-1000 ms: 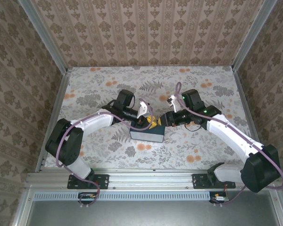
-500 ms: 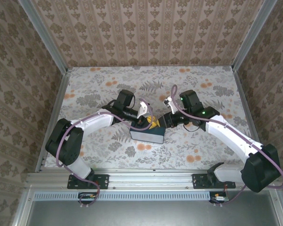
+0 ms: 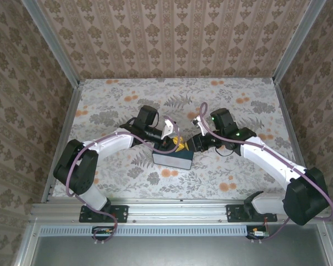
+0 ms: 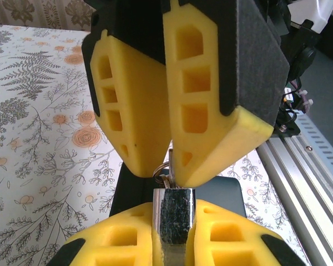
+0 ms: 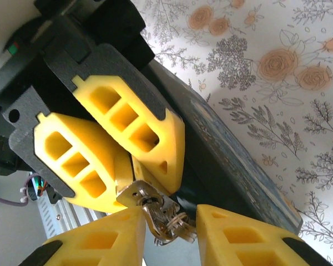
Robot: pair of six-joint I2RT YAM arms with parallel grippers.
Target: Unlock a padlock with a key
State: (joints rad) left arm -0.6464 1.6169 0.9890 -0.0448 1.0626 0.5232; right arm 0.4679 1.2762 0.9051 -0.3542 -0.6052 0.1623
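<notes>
A small silver padlock (image 4: 176, 233) is clamped between the yellow pads of my left gripper (image 4: 176, 213), which is shut on its body, keyhole end facing outward. A key on a ring with other keys (image 5: 166, 219) sticks into the padlock (image 5: 134, 193). My right gripper (image 5: 171, 233) faces the left one, and its fingers (image 4: 211, 111) are closing around the key bunch, not yet holding it on both sides. In the top view, both grippers (image 3: 175, 143) (image 3: 185, 145) meet tip to tip above a dark box (image 3: 173, 159).
The dark box (image 5: 233, 160) lies on the flowered tabletop (image 3: 227, 100) right under both grippers. Patterned walls surround the table on three sides, with a metal rail (image 3: 177, 208) along the near edge.
My right arm has barely moved, its gripper staying beside the padlock, and its jaws have narrowed around the keys. The left arm has held still.
</notes>
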